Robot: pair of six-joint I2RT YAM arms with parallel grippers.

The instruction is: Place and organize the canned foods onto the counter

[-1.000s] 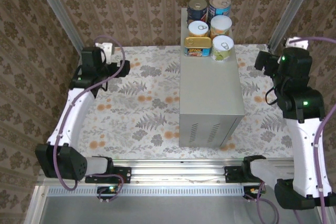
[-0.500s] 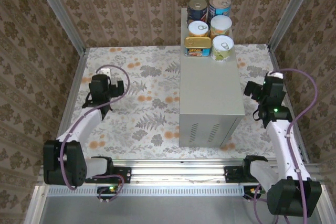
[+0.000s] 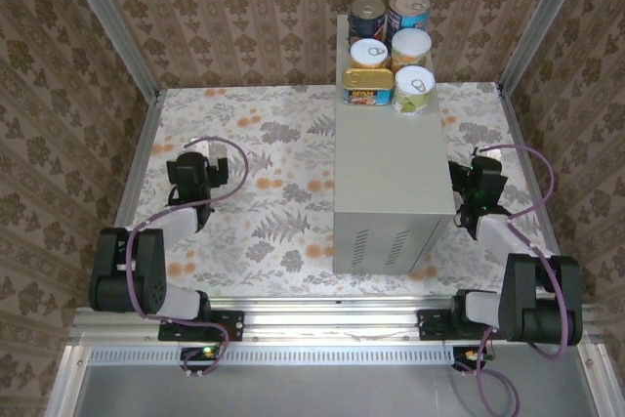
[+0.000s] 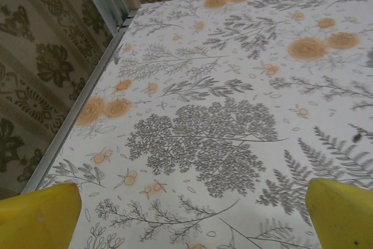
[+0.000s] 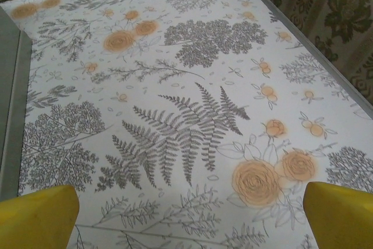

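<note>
Top external view showed the task, by my judgement, as good as finished: all six cans point(image 3: 391, 46) stood grouped at the upper end of the counter point(image 3: 391, 173), near the top centre of the frame, in two columns of three rows. The back pair carried blue labels, the middle pair red and orange, and the front row was the gold tin point(image 3: 367, 85) lying flat beside a green can point(image 3: 414, 88). They were packed close, lids up, none tilted; whether each touched its neighbour I could not tell. The rest of the counter top, toward the frame's centre, was bare. The left gripper point(image 3: 200, 168) sat low over the floor point(image 3: 283, 202) at the left of the frame, well apart from the counter, and the right gripper point(image 3: 479, 175) sat low just beside the counter's right wall. In the wrist views the left yellow fingers point(image 4: 38, 217) and the right ones point(image 5: 38, 217) were spread wide at the bottom corners with only floral floor between them, so both held nothing. With every can up and ordered, nothing seemed left to carry; at most the arms needed parking.
</note>
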